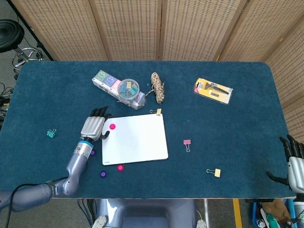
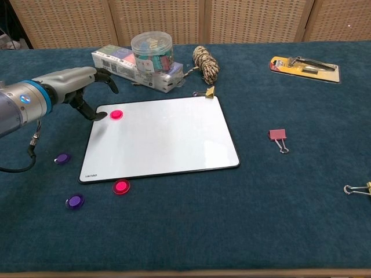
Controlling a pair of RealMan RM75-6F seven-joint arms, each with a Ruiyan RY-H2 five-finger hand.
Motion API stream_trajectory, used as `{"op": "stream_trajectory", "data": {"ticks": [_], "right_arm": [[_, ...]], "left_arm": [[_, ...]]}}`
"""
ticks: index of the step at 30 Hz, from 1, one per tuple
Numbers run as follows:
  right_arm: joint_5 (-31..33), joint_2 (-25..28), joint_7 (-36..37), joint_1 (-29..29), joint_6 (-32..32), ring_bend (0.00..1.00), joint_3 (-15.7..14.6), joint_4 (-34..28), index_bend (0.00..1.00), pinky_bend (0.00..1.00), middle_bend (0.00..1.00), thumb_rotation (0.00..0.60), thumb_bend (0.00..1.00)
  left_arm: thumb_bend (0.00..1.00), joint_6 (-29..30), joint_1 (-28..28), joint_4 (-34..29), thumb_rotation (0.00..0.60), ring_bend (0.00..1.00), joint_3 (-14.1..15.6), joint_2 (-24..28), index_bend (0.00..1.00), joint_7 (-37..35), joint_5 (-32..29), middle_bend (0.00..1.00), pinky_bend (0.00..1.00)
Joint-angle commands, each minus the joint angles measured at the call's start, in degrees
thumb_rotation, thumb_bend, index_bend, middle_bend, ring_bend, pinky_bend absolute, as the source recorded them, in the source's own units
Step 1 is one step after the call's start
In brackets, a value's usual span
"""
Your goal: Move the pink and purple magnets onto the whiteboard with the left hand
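Observation:
The whiteboard point(image 2: 162, 136) point(image 1: 137, 140) lies flat at the table's middle. One pink magnet point(image 2: 116, 114) point(image 1: 112, 126) rests on its far-left corner. My left hand point(image 2: 78, 87) point(image 1: 94, 126) hovers just left of that magnet with fingers spread, holding nothing. A second pink magnet point(image 2: 121, 186) point(image 1: 120, 167) lies on the cloth off the board's near edge. Two purple magnets point(image 2: 62, 158) point(image 2: 74, 201) point(image 1: 103, 174) lie on the cloth left of the board. My right hand point(image 1: 294, 166) shows at the table's near right corner, fingers apart and empty.
A long box point(image 2: 130, 66) with a clear tub of clips point(image 2: 152, 49) stands behind the board, beside a rope coil point(image 2: 204, 62). A yellow clip point(image 2: 207, 91) touches the board's far corner. A pink clip point(image 2: 277, 136), another yellow clip point(image 2: 359, 189) and a packaged tool point(image 2: 304, 66) lie to the right.

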Motion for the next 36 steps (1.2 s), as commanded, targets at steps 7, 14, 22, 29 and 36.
{"op": "stream_trajectory", "data": {"ticks": [7, 14, 22, 29, 36], "right_arm": [[-0.7, -0.5, -1.1, 0.0, 0.0, 0.00, -0.5, -0.3, 0.00, 0.00, 0.00, 0.600, 0.00], [-0.9, -0.7, -1.8, 0.1, 0.0, 0.00, -0.8, -0.6, 0.00, 0.00, 0.00, 0.600, 0.00], [-1.1, -0.5, -1.5, -0.1, 0.3, 0.00, -0.7, -0.8, 0.00, 0.00, 0.00, 0.600, 0.00], [-1.2, -0.3, -1.2, -0.1, 0.3, 0.00, -0.8, -0.9, 0.00, 0.00, 0.00, 0.600, 0.00], [-1.1, -0.2, -1.0, -0.2, 0.3, 0.00, -0.7, -1.0, 0.00, 0.00, 0.00, 0.600, 0.00]], "left_arm": [[0.36, 0.7, 6.2, -6.6, 0.600, 0.00, 8.2, 9.8, 0.31, -10.3, 14.6, 0.00, 0.00], [0.36, 4.2, 10.1, -8.4, 0.600, 0.00, 14.4, 14.2, 0.32, -15.3, 25.2, 0.00, 0.00], [0.36, 8.1, 13.7, -5.9, 0.600, 0.00, 18.2, 13.8, 0.33, -16.0, 30.7, 0.00, 0.00], [0.36, 8.2, 14.6, -3.7, 0.600, 0.00, 17.9, 12.4, 0.33, -17.3, 31.6, 0.00, 0.00], [0.36, 6.7, 14.6, -1.6, 0.600, 0.00, 17.2, 10.5, 0.33, -17.7, 30.9, 0.00, 0.00]]}}
